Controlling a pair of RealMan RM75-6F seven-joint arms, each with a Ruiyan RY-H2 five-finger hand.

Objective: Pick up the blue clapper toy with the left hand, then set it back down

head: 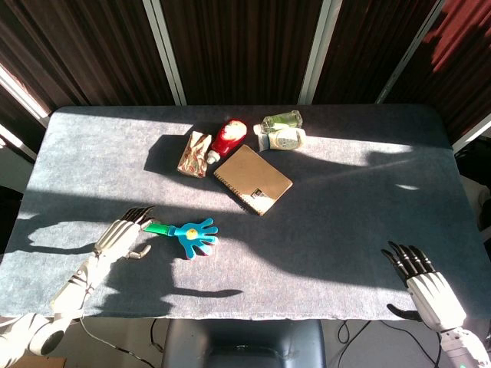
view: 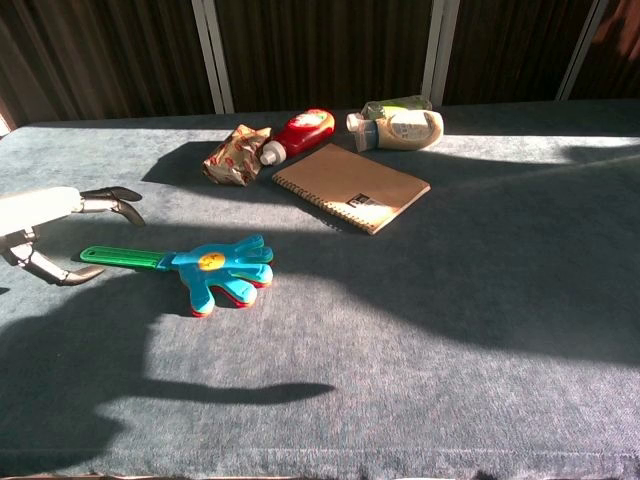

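**Item: blue clapper toy, lying flat, not yet lifted**

Location: the blue clapper toy [head: 184, 233] lies on the grey counter [head: 345, 207], left of centre and well apart from the notebook [head: 253, 179] and the bottles behind it.

Handling (judged): moulded plastic, so probably light, stiff and rather smooth. The stacked hand-shaped plates likely rattle loose against each other, which makes the head a poor place to grip. The slim green handle [view: 122, 257] is the natural hold, pinched across its width.

Orientation: the long axis runs roughly left to right. The handle end points toward the robot's left, and the spread blue palm points right, slightly nearer the front edge.

Left hand [head: 123, 238]: fingers apart and empty, poised at the handle's tip with the thumb below; contact cannot be told from either view.

Right hand [head: 423, 285]: fingers apart, holding nothing, at the near right edge.
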